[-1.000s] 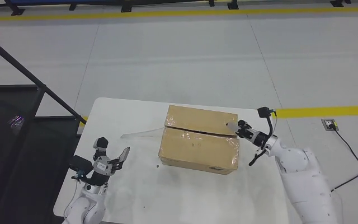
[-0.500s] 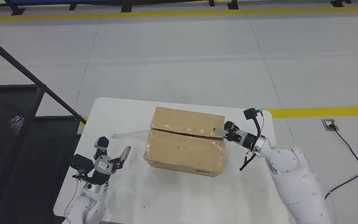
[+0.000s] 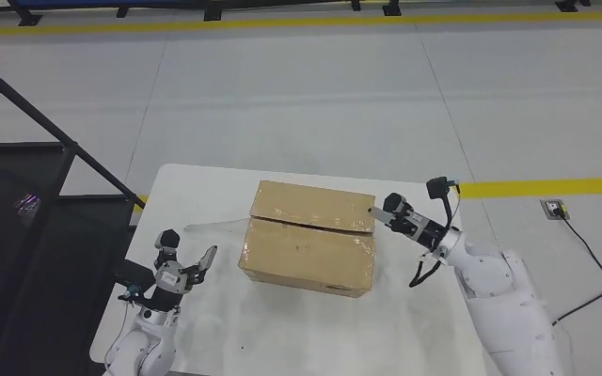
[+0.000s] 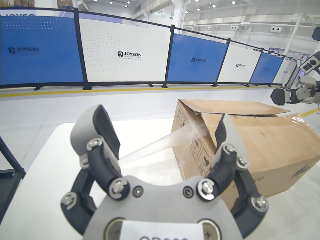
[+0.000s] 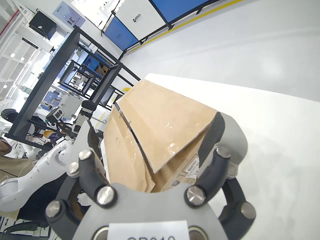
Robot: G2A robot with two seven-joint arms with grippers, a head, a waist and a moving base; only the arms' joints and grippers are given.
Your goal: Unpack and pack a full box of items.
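Note:
A brown cardboard box [image 3: 310, 242] lies in the middle of the white table [image 3: 282, 324], its top flaps parted along a centre slit. A strip of clear tape [image 4: 160, 143] hangs off the box's end toward my left gripper [image 4: 163, 128]. That gripper stands open near the table's front-left corner [image 3: 183, 267], apart from the box. My right gripper [image 5: 153, 138] is open at the box's other end, its fingers either side of a raised flap corner [image 5: 162, 161]. In the top view it sits at the box's far right corner [image 3: 378, 214].
Black metal racks [image 3: 56, 179] stand off the table's left side. Bare table lies in front of the box and to its right. Blue and white fence panels [image 4: 125, 56] line the floor far behind.
The box slid left across the table, pushed by my right gripper. That gripper has since drawn back slightly to the right. The left arm has barely moved.

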